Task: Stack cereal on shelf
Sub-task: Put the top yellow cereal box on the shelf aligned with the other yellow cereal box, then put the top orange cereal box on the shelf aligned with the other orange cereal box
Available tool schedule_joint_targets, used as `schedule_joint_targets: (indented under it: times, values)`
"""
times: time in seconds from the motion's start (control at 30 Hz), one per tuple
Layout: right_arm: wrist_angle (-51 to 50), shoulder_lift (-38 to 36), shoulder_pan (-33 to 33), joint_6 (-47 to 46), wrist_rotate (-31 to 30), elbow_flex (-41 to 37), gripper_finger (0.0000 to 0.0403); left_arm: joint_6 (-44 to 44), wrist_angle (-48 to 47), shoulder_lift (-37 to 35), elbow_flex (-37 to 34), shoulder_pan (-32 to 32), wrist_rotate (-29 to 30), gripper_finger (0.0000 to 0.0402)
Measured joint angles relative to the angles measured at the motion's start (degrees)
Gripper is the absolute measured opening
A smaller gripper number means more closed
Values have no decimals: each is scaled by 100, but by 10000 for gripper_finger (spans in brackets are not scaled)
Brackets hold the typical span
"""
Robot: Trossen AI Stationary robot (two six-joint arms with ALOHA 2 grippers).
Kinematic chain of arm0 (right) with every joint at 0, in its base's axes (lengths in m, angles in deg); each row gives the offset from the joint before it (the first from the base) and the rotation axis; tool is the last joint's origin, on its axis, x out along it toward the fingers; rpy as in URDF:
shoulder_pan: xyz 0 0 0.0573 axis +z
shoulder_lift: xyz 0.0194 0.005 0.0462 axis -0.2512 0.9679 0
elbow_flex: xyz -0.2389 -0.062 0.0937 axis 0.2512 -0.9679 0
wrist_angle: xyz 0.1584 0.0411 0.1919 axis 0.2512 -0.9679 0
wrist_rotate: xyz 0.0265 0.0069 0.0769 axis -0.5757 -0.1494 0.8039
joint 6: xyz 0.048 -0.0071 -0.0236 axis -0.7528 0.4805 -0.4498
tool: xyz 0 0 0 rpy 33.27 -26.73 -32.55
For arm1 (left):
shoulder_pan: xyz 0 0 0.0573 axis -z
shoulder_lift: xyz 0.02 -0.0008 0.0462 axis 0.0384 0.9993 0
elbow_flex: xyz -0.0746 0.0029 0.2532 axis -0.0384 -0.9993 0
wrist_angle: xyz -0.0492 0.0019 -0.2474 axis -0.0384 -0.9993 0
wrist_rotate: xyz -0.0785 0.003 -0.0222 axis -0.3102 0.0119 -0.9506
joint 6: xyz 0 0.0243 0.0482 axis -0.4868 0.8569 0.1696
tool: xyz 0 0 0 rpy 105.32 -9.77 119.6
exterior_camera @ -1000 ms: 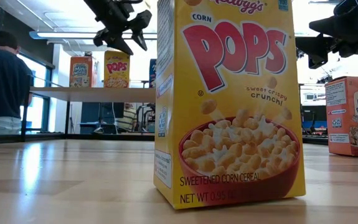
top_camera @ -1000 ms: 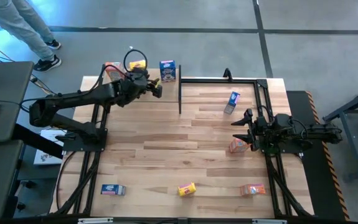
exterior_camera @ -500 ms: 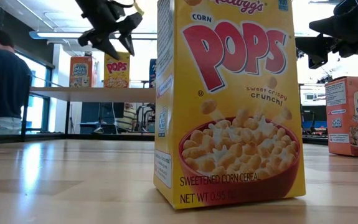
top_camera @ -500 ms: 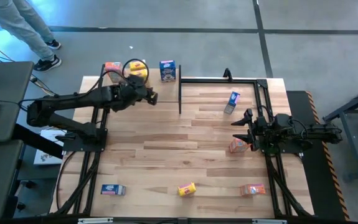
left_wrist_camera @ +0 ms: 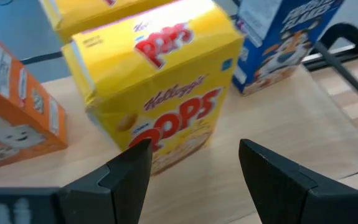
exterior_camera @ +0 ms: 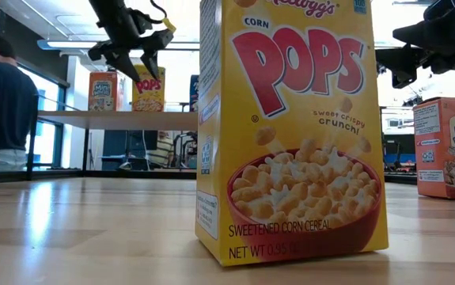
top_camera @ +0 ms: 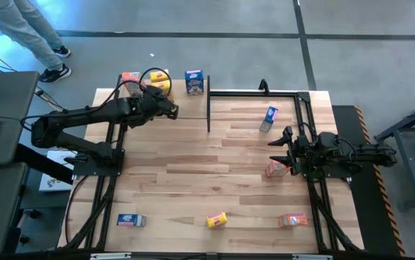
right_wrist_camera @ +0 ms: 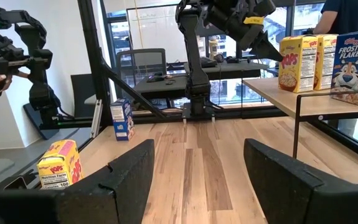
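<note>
Yellow cardboard Corn Pops box (left_wrist_camera: pixel 160 99) stands on the light-wood shelf (left_wrist_camera: pixel 278 118) between orange and blue boxes as your left gripper (left_wrist_camera: pixel 194 171) hangs empty, jaws apart, beside it; next, you fetch this box.

The high view looks straight down on the whole desk (top_camera: pixel 193 166) from well above. The low view sits at desk-top level, very close behind a yellow cereal box (exterior_camera: pixel 290 131) that fills its middle, facing across toward the shelf (exterior_camera: pixel 120 119). The left wrist view looks down, close, at boxes on the shelf (left_wrist_camera: pixel 272 118). The right wrist view faces level along the desk (right_wrist_camera: pixel 197 162); it shares the shelf (right_wrist_camera: pixel 278 87) with the others.
</note>
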Motion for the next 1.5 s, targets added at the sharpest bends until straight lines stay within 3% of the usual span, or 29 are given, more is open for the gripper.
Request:
schedule_joint_targets:
  times: [0.93, 1.27, 1.5]
  values:
    - [2, 0, 0, 0, 0, 0, 240, 147, -72, -18, -7, -99, 226, 232]
    - [2, 0, 0, 0, 0, 0, 240, 500, -42, -445, -9, 439, 188, 232]
    - [2, 0, 0, 0, -2, 0, 240, 1043, 419, -551, -9, 1088, -164, 232]
